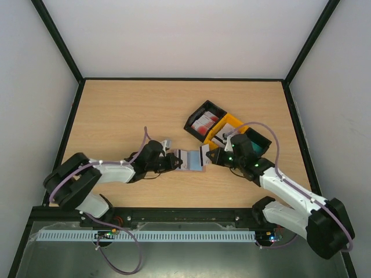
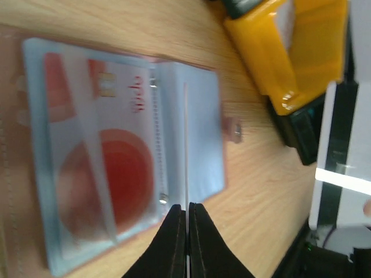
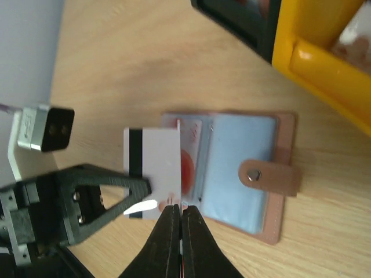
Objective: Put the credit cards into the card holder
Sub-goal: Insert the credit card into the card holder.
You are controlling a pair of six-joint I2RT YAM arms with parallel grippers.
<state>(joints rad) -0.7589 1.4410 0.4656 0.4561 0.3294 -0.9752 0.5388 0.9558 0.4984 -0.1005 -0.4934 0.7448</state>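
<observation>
Striped card (image 3: 159, 156), lengthwise near-far, partly hiding red card (image 2: 116, 174), left gripper pinching it, card holder (image 3: 237, 145) lying open left-right, right gripper pinching another striped card.

My top view is bright and evenly lit, with soft shadows on the pale wooden table (image 1: 116, 116). The left wrist picture is blurred (the reddish-brown leather-like card holder (image 2: 203, 145) smears), with white glare on the glossy yellow plastic tray (image 2: 278, 52); the white dark-striped plastic card (image 3: 159, 168) looks sharp in the right wrist view.
</observation>
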